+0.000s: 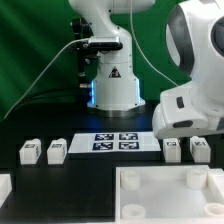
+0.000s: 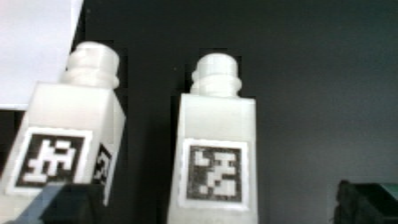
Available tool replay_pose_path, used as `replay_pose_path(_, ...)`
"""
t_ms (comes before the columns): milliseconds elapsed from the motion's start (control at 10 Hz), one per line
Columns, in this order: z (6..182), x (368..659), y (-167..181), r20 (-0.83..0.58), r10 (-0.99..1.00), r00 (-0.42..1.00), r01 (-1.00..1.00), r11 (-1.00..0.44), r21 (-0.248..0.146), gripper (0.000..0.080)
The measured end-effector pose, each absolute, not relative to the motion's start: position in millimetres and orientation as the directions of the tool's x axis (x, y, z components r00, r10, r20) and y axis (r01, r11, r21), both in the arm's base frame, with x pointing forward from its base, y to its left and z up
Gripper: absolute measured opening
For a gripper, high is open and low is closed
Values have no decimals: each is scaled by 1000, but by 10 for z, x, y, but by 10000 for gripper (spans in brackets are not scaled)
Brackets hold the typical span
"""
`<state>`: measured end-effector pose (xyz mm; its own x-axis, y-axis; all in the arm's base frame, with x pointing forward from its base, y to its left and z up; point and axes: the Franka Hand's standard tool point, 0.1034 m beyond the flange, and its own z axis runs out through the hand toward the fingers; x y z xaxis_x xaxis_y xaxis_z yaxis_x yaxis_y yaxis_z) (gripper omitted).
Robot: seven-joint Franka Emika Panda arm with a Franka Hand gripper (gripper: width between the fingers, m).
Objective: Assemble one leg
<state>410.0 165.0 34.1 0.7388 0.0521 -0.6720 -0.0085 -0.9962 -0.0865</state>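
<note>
The gripper (image 2: pixel 217 200) hangs with jaws wide apart. The leg (image 2: pixel 221 150) lies directly below, between them, long axis crossing their closing line. The second leg (image 2: pixel 71 140) crowds 1 finger.

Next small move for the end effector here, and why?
Probably lower straight down: the end effector is open with one leg centred between its fingers, not yet gripped. One of them overlaps the neighbouring leg in the wrist view, so descend slowly.

4 white tagged legs (image 1: pixel 172 148), 2 pairs
</note>
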Motion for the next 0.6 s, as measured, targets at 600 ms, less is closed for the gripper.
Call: replay_pose_path(600,184,3958,1745,-719,21,694,-24,-998,-52,648)
